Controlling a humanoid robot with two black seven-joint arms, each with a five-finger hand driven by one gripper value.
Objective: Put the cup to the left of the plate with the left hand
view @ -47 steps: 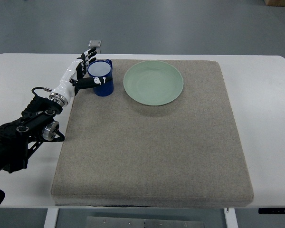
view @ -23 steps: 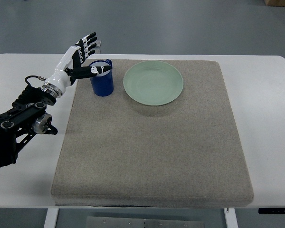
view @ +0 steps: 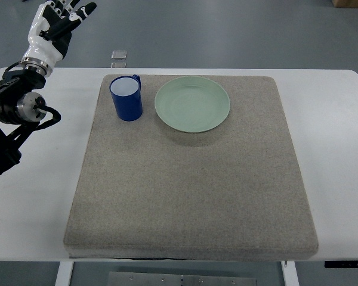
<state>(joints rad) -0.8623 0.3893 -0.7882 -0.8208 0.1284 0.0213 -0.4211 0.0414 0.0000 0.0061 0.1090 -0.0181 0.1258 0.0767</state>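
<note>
A blue cup (view: 126, 98) with a white inside stands upright on the grey mat (view: 191, 179), just left of the pale green plate (view: 193, 103), with a small gap between them. My left hand (view: 58, 18) is raised at the top left corner, well away from the cup, fingers spread and empty. Its black arm (view: 12, 119) runs down the left edge over the white table. The right arm does not show.
The mat lies on a white table (view: 334, 149). A small silver object (view: 119, 55) lies on the floor beyond the table's far edge, behind the cup.
My left hand drew back up and to the left, from beside the cup to the top left corner. The cup stays in place.
</note>
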